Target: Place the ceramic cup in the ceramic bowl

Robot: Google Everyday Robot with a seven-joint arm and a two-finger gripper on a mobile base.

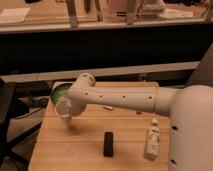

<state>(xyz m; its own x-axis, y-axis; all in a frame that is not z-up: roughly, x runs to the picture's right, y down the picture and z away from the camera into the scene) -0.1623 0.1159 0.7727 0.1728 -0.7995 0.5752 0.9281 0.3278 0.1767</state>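
The ceramic cup is small and white. It hangs tilted, mouth towards the camera, a little above the wooden table at its left side. My gripper is shut on the cup, mostly hidden behind it and the wrist. The ceramic bowl, green inside with a dark rim, stands at the table's back left corner, just behind and above the cup in the picture and partly covered by my arm.
A small black box stands at the table's front middle. A tall white bottle stands at the right front. A dark chair is left of the table. A counter runs behind.
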